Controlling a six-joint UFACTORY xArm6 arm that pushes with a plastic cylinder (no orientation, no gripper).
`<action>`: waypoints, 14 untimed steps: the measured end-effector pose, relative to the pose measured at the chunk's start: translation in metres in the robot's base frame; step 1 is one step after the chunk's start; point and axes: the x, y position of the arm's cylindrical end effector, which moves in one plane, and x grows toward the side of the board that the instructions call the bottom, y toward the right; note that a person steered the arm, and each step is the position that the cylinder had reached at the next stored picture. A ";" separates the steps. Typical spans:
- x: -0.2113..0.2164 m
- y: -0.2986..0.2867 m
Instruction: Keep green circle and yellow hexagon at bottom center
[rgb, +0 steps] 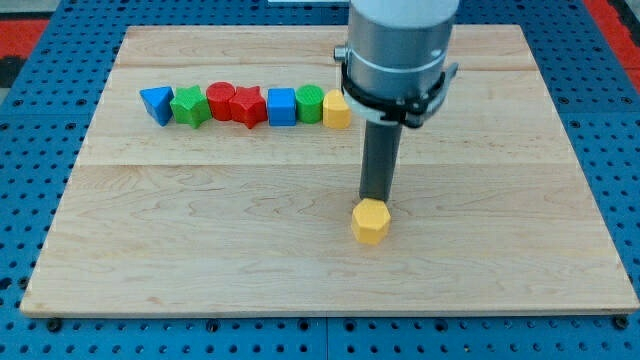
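Note:
The yellow hexagon (370, 222) lies on the wooden board (200, 230), a little right of centre and toward the view's bottom. My tip (375, 199) stands right at the hexagon's upper edge, touching or nearly touching it. The green circle (310, 103) sits in a row of blocks near the view's top, between a blue cube (282, 106) and a yellow block (337, 112). The tip is well below and to the right of the green circle.
The row at the view's top also holds, from the left, a blue triangle (156, 103), a green star-like block (189, 106), a red circle (221, 99) and a red star-like block (247, 106). Blue pegboard surrounds the board.

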 end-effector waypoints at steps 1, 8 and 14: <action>-0.007 0.022; -0.190 -0.008; -0.067 -0.117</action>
